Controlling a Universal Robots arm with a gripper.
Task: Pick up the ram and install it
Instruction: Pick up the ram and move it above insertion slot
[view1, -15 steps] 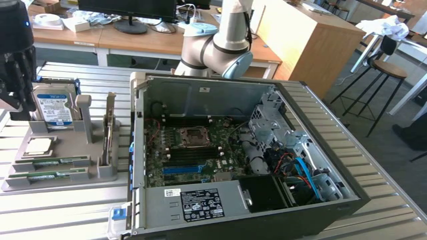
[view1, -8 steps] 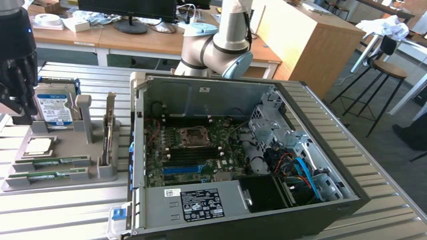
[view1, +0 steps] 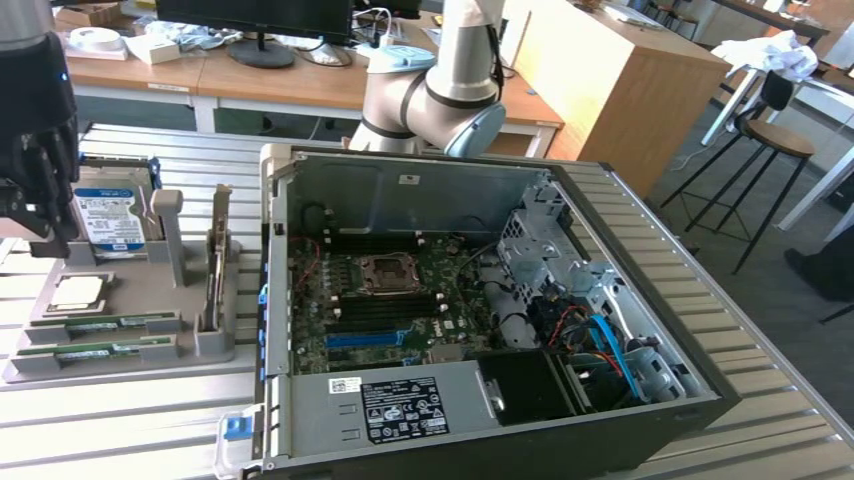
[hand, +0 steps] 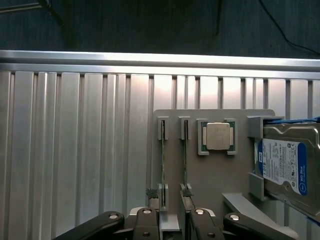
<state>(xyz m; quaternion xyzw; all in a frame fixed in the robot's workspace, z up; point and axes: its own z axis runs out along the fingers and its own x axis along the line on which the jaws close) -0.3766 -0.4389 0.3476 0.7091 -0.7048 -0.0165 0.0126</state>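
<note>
- Step in hand: the approach to the pick. The gripper hangs above the grey parts tray on the ribbed metal worktop, and nothing has been lifted yet.
- The jaws are only partly open and hold nothing. In the wrist view their fingertips sit to either side of one end of the ram, clear of it.
- The ram stands on edge in its tray slot, just beside a second stick of the same kind. Next along the tray is the processor, then the hard drive.
- The open computer case lies to the exterior view's right of the tray, its motherboard exposed and no stick carried toward it.
- A grip here calls, in my judgement, for jaws centred across the stick's thin faces, low enough to catch the board. They must also stay clear of the neighbouring stick and the slot walls, because the gap between the two sticks is narrow.
</note>
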